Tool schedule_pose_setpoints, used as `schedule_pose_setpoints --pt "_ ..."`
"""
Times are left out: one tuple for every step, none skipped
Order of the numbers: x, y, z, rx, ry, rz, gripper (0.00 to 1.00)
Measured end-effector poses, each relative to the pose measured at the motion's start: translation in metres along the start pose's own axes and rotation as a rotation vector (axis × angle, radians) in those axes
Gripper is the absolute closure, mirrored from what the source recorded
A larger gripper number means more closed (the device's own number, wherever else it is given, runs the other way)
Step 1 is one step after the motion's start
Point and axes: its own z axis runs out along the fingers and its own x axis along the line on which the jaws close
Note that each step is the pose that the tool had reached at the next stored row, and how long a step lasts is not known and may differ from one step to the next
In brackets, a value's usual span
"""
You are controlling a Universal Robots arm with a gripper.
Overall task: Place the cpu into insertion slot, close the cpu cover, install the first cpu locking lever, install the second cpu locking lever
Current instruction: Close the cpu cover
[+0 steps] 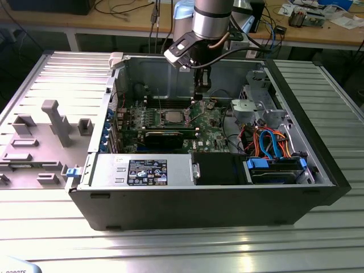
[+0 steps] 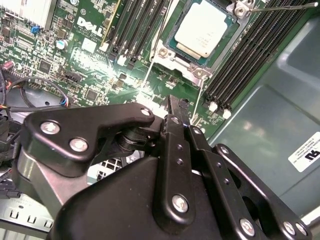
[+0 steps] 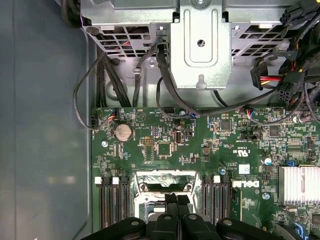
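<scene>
Gripper, second wrist view: our black gripper (image 2: 176,102) sits closest to the lens, its fingers (image 2: 172,135) pressed together with nothing between them. The tip hangs just beside the socket (image 2: 181,61), and we cannot tell if it touches the board (image 2: 90,70).
Chip, second wrist view: the chip (image 2: 204,27) lies flat inside the socket, silver face up, so we judge the first step done.
Cover, second wrist view: no frame lies over the chip, so we judge the cover not yet closed.
Lever, second wrist view: a thin wire lever (image 2: 280,6) stands off from one corner of the socket. We judge both levers not yet locked.
Gripper, first wrist view: the gripper (image 3: 177,197) sits over the socket with its fingers side by side and empty.
Cover, first wrist view: a bright silver frame (image 3: 165,176) shows at the socket's edge. We take it for the raised cover, but cannot be sure.
Battery, first wrist view: a round coin battery (image 3: 123,132) lies well apart from the socket.
Gripper, exterior view: inside the open case (image 1: 199,199) the gripper (image 1: 200,85) hangs near the socket (image 1: 173,118), towards the exterior view's right.
</scene>
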Motion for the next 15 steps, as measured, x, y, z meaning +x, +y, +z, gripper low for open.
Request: schedule_pose_setpoints --pt "0.0000 0.0001 0.0002 -0.0008 0.0000 0.000 0.89" --pt "0.0000 0.0002 0.0003 -0.0009 -0.0001 0.000 0.89" --pt "0.0000 0.0006 0.0004 -0.0009 -0.0002 0.000 0.89" --pt "0.0000 0.0011 0.0005 -0.0009 -0.0003 0.000 0.89" --pt "0.0000 0.0019 0.0005 -0.0010 -0.0003 0.000 0.89" --pt "0.0000 0.0035 0.0008 -0.0010 -0.0003 0.000 0.89" --pt "0.0000 0.0037 0.0011 -0.0011 0.0000 0.000 0.89" --pt "-0.0001 0.0038 0.0012 -0.0014 -0.0002 0.000 0.89" --pt "-0.0001 0.0038 0.0014 -0.0018 -0.0003 0.000 0.89" --pt "-0.0001 0.0039 0.0015 -0.0022 -0.0003 0.000 0.89" --pt "-0.0001 0.0039 0.0016 -0.0027 -0.0004 0.000 0.89" --pt "-0.0001 0.0040 0.0018 -0.0030 -0.0011 0.000 0.89" --pt "-0.0001 0.0049 0.0018 -0.0030 -0.0025 0.000 0.89" --pt "-0.0001 0.0058 0.0018 -0.0030 -0.0027 0.000 0.89" --pt "-0.0001 0.0066 0.0019 -0.0030 -0.0029 0.000 0.89"
